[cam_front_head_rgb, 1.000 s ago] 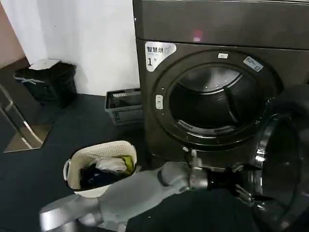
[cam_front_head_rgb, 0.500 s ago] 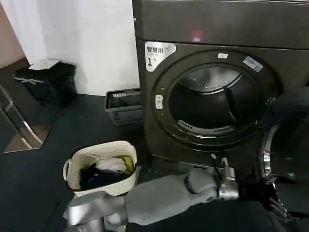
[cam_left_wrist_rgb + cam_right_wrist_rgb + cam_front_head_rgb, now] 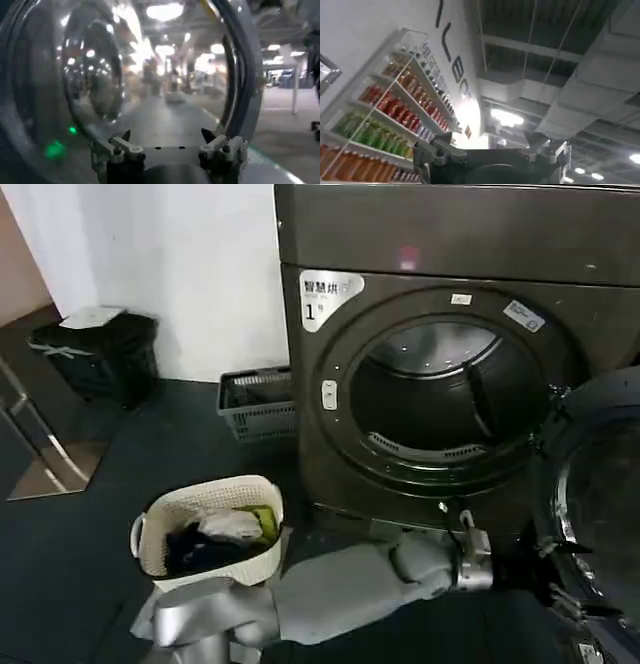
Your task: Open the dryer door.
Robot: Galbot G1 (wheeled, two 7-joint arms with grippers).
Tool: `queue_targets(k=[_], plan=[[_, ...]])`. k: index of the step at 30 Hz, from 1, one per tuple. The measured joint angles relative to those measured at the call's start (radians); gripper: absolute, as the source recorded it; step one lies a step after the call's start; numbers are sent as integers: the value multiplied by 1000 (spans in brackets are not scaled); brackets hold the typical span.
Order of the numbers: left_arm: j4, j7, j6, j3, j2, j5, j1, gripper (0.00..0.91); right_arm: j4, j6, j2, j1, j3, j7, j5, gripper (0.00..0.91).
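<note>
Already the dryer door (image 3: 600, 514) is standing swung wide at the right of the dryer (image 3: 440, 314), its drum opening exposed, so the opening step is judged nearly complete. The left gripper (image 3: 560, 579), fingers spread apart, is reaching low across to the door's inner face, the chrome ring and domed glass (image 3: 95, 80) looming close; next it likely needs only to withdraw clear. The right gripper (image 3: 492, 150), fingers apart, is pointing ceilingward, moving.

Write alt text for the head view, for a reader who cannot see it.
A dark dryer stands with its round door swung open to the right, showing the empty drum. The robot's left arm reaches across low in front, its hand open at the door. A cream laundry basket of clothes sits on the floor to the left.
</note>
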Motion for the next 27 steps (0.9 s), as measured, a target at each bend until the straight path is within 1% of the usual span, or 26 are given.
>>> queue_targets(k=[10,19,27], plan=[[36,-38,-15,36,0,31,-1,907,17,-1,8,-7,16,-2,2,907],[47,-49,-43,65,0,49,-15,907,19,1,15,-16,22,-7,5,907],[67,-54,-90,57,0,55,-12,907,22,1,15,-15,20,-9,7,907]])
